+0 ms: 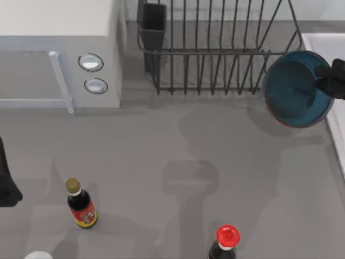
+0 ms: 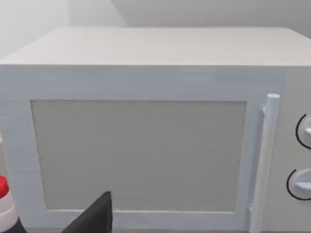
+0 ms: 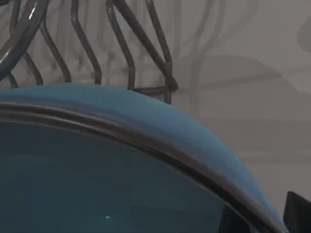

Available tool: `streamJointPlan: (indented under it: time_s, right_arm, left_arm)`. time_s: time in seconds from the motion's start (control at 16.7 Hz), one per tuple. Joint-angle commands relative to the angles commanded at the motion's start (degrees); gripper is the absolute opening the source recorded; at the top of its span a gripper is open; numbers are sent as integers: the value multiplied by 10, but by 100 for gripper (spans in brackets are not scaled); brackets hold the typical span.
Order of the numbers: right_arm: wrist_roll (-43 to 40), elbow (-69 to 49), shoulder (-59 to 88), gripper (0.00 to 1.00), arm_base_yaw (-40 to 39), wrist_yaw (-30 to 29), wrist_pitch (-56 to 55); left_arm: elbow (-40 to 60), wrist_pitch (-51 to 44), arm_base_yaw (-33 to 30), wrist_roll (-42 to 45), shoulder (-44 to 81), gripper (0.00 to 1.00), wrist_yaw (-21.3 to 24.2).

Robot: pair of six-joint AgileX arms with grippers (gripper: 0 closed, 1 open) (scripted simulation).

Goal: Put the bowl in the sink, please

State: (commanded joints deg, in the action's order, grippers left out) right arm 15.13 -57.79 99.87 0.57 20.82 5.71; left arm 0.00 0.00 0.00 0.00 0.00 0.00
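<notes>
Fingers of my right gripper (image 1: 323,81) are closed on the right-hand rim of the round, shallow, glossy blue bowl with a thin reddish-brown rim (image 1: 294,89), held tilted above the grey worktop (image 1: 178,156) at the top view's right. The bowl sits just beside the black wire dish rack (image 1: 215,48) and overlaps the raised light rim of the pale grey-white rectangular sink (image 1: 323,43).

My left arm is parked at the worktop's left edge; whether its fingers (image 2: 95,218) are apart or together I cannot tell.

Labels: the dark sauce bottle with a gold cap (image 1: 81,204) carries a red label whose writing is too small to read; the dark bottle with a red cap (image 1: 225,243) shows no legible text.

By view: the left wrist camera faces the white microwave (image 2: 146,145), with its door handle and two round knobs. The right wrist camera shows the bowl's blue wall and dark rim (image 3: 146,141) close up, with rack wires (image 3: 121,43) behind.
</notes>
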Motion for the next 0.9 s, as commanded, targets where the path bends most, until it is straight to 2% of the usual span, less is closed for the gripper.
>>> streamJointPlan:
  time_s: [0.24,0.48,0.66,0.9]
  right_arm:
    - [-62,126,-44,0,119,43,-279]
    - [-112,201,-95,0,220,68,-470]
    - [-133,227,-126,0,272,77,-550]
    - [-141,236,-143,0,296,79,-576]
  left_arm:
    - [0,0,0,0,0,100,0]
    - [0,0,0,0,0,100,0]
    - [0,0,0,0,0,100,0]
    - [0,0,0,0,0,100,0]
